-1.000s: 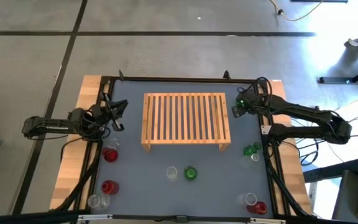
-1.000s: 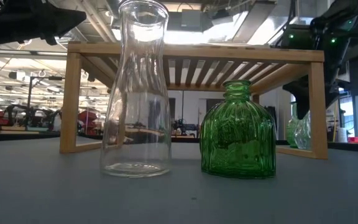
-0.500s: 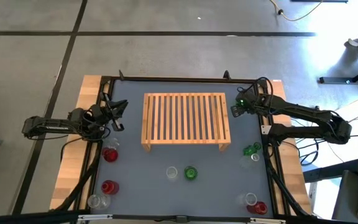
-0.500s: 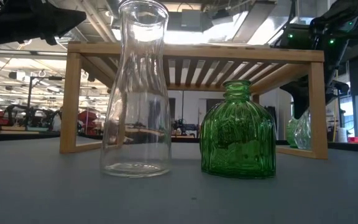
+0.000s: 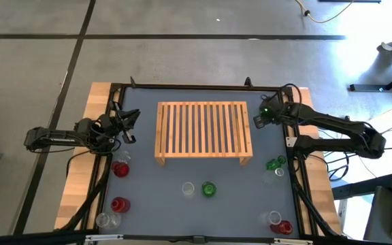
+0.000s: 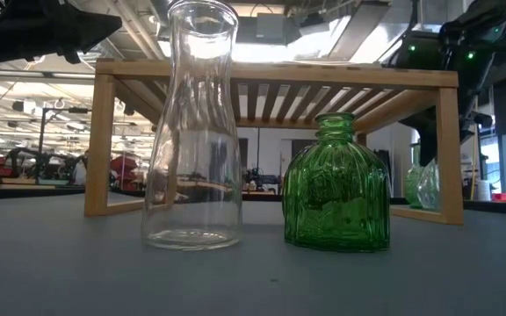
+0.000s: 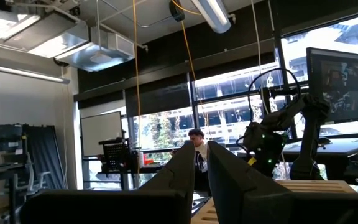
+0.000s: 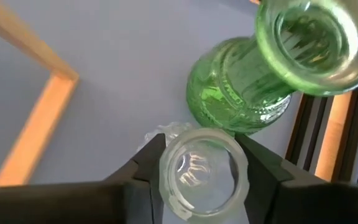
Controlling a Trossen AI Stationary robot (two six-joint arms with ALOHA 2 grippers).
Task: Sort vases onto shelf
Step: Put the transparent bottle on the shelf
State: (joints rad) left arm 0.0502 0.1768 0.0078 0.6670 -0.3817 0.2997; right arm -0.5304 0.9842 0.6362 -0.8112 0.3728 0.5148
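Note:
The shelf (image 5: 203, 131) stands mid-table with nothing on its slats. Small vases stand on the table around it: red ones (image 5: 120, 169) at the left, a clear one (image 6: 191, 132) and a green one (image 6: 336, 184) in front. At the right edge, a green vase (image 8: 241, 93) stands beside a clear vase (image 5: 280, 173). My right gripper (image 8: 201, 142) reaches down over that clear vase (image 8: 201, 174), part open. My left gripper (image 7: 201, 163) waits shut and raised at the table's left side (image 5: 126, 121). My right gripper has the clear vase's rim (image 8: 166, 169) between its two fingers (image 8: 138, 171), one on each side of the mouth. The fingers slant down at it from above. The vase is upright, close beside the green vase. Its lower part shows past its own mouth.
More vases stand near the front corners: red (image 5: 119, 204) and clear (image 5: 104, 220) at the left, clear (image 5: 273, 218) and red (image 5: 284, 226) at the right. The shelf's right leg (image 6: 449, 149) is close to the vase at my right gripper.
My right gripper's fingers have drawn together: in the low view the dark finger that showed left of the shelf's right leg has gone in behind it. The vases keep their places.

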